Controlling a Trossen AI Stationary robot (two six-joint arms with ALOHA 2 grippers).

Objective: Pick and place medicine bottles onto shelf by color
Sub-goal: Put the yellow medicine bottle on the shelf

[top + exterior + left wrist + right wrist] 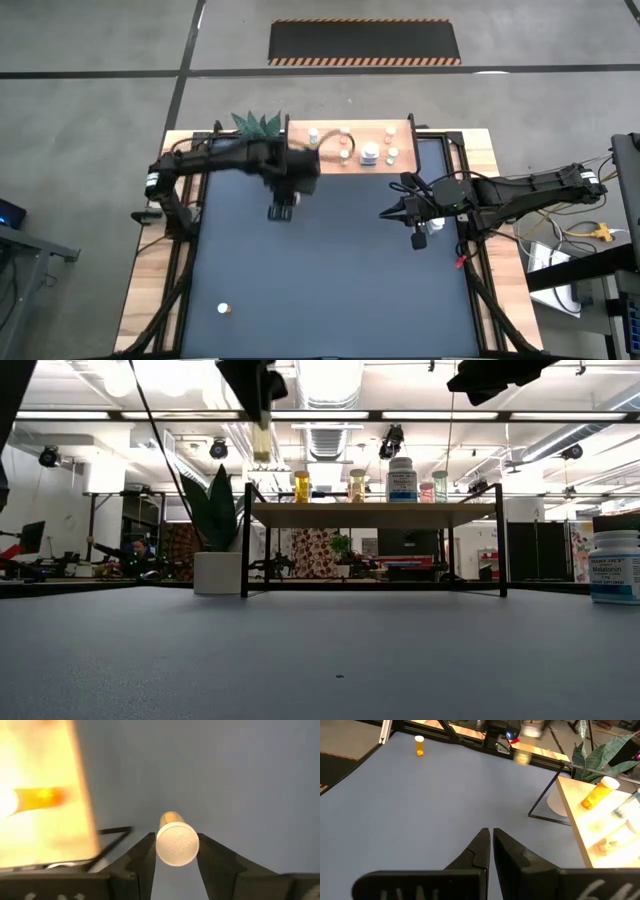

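My left gripper (283, 210) hangs high over the table in front of the shelf's left end, shut on an orange medicine bottle (262, 442) with a white cap. The shelf (370, 515), a light-wood board on thin black legs, stands at the table's far edge. It carries several bottles, among them an orange one (302, 487) and a larger white one (402, 478). Another orange bottle (225, 309) stands on the table near its front left. My right gripper (491, 845) waits shut above the table's right half, holding nothing. My left gripper pinches the orange bottle by the sides of its white cap (164, 845) between its two fingers. The fingers come from above, pointing steeply down. The bottle hangs upright below them, cap up, lifted well clear of the table (262, 455).
A white pot (218, 572) with a green plant stands at the shelf's left end. A white labelled bottle (614, 567) stands on the table at the right, close under my right arm (420, 240). The blue tabletop (330, 290) lies bare in its middle and near part.
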